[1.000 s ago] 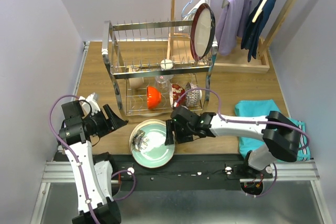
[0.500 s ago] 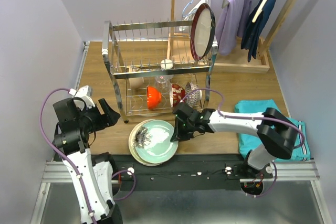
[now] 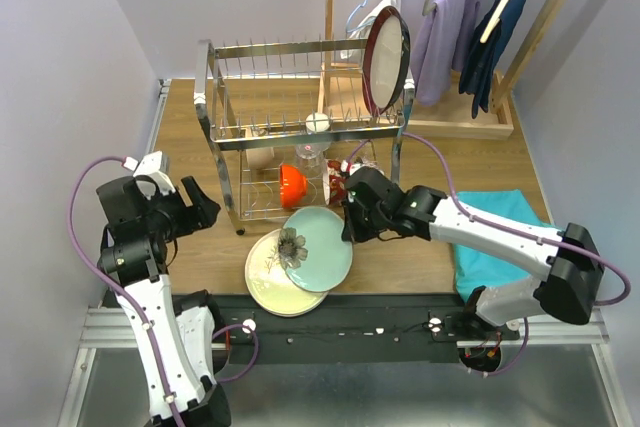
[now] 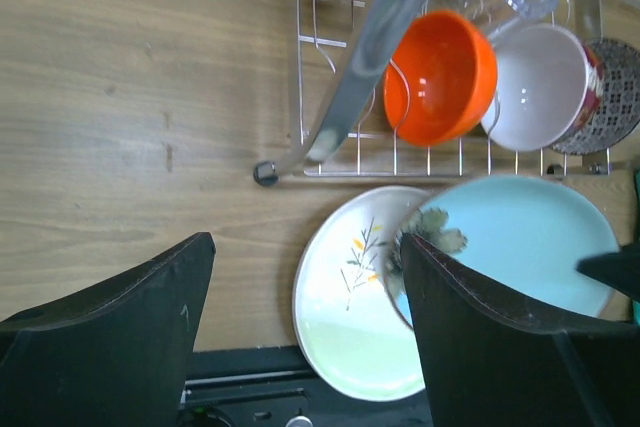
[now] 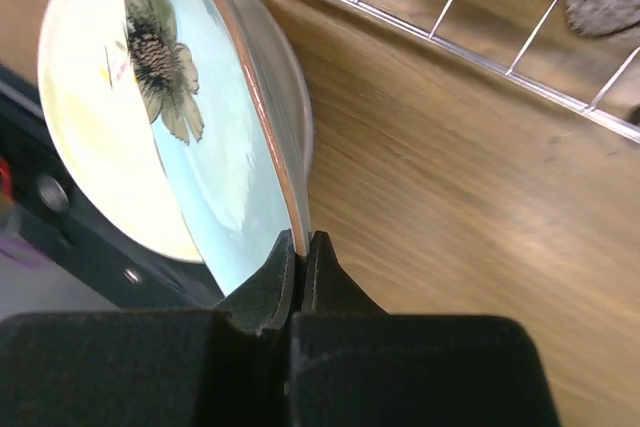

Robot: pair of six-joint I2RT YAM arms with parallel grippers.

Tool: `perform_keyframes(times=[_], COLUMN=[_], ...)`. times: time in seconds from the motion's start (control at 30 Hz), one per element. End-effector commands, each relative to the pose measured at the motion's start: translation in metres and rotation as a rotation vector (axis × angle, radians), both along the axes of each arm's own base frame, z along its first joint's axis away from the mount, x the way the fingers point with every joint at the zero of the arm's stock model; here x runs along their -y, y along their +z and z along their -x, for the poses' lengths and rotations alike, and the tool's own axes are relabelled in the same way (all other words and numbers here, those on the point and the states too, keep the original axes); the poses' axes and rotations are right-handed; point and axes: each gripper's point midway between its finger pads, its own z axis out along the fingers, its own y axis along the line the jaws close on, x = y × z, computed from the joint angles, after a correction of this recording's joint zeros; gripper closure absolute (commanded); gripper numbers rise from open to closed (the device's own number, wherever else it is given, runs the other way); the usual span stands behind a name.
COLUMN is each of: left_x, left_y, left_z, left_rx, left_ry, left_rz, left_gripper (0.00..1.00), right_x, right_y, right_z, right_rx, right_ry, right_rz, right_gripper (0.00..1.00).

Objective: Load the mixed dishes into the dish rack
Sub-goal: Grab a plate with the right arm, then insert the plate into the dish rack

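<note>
Right fingers point(image 5: 268, 292) pinching light blue plate point(image 5: 218, 172) by rim, tilted

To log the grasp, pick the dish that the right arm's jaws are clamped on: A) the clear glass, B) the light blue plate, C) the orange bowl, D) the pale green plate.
B: the right wrist view shows the right arm's jaws pinched on the rim of the light blue plate, tilted above the pale green plate.

Glossy glazed light blue plate point(image 3: 326, 243); shiny chrome wire rack point(image 3: 290, 48); matt wood table point(image 3: 400, 269).
</note>
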Motion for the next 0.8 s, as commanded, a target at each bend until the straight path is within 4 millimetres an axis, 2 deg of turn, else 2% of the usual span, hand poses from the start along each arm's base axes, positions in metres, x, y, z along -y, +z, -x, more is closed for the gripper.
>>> perform_keyframes(times=[0.0,0.03,0.13,0.17,0.27,0.3,0.37,0.4,0.5,0.53,0.57,0.6,0.63,0.73,0.77], left_x=[-0.017,-0.019,-0.024,-0.026,-0.031,-0.032,-0.035,-0.037,-0.042,-0.042,-0.044,-0.044,-0.046,-0.047,-0.047], left_y=[0.034,0.035,0.038,0.037,0.033,0.033,0.034,0.034,0.038,0.039,0.042,0.043,0.044,0.046,0.047], left_z=[-0.016,-0.017,-0.019,-0.021,-0.024,-0.025,-0.029,-0.030,-0.034,-0.034,-0.036,-0.036,-0.038,-0.041,-0.041], left_rx=[0.128,0.133,0.144,0.145,0.139,0.140,0.146,0.147,0.142,0.142,0.151,0.152,0.149,0.156,0.162], left_ry=[0.041,0.040,0.057,0.058,0.074,0.078,0.083,0.091,0.113,0.116,0.119,0.115,0.122,0.114,0.113], left_rz=[-0.101,-0.118,-0.140,-0.147,-0.157,-0.163,-0.172,-0.176,-0.180,-0.182,-0.187,-0.194,-0.199,-0.209,-0.210], left_gripper=[0.15,0.15,0.14,0.14,0.14,0.14,0.14,0.14,0.14,0.14,0.14,0.14,0.14,0.14,0.14], right_x=[-0.013,-0.023,-0.026,-0.030,-0.029,-0.030,-0.029,-0.028,-0.030,-0.030,-0.028,-0.035,-0.029,-0.030,-0.016], right_y=[0.074,0.096,0.124,0.146,0.185,0.212,0.232,0.259,0.298,0.330,0.350,0.357,0.398,0.442,0.471], right_z=[0.013,0.029,0.047,0.047,0.042,0.041,0.034,0.031,0.017,0.013,0.005,-0.002,0.000,-0.023,-0.032], right_rx=[0.172,0.165,0.233,0.313,0.477,0.545,0.631,0.703,0.853,0.936,0.982,0.997,1.085,1.197,1.282], right_ry=[0.349,0.456,0.637,0.697,0.775,0.789,0.811,0.801,0.779,0.744,0.688,0.673,0.639,0.504,0.412], right_rz=[-0.114,-0.195,-0.223,-0.249,-0.266,-0.292,-0.268,-0.289,-0.287,-0.323,-0.328,-0.330,-0.378,-0.384,-0.376], right_gripper=[1.00,0.99,0.99,1.00,1.00,0.99,1.00,0.99,1.00,1.00,1.00,1.00,1.00,1.00,0.99])
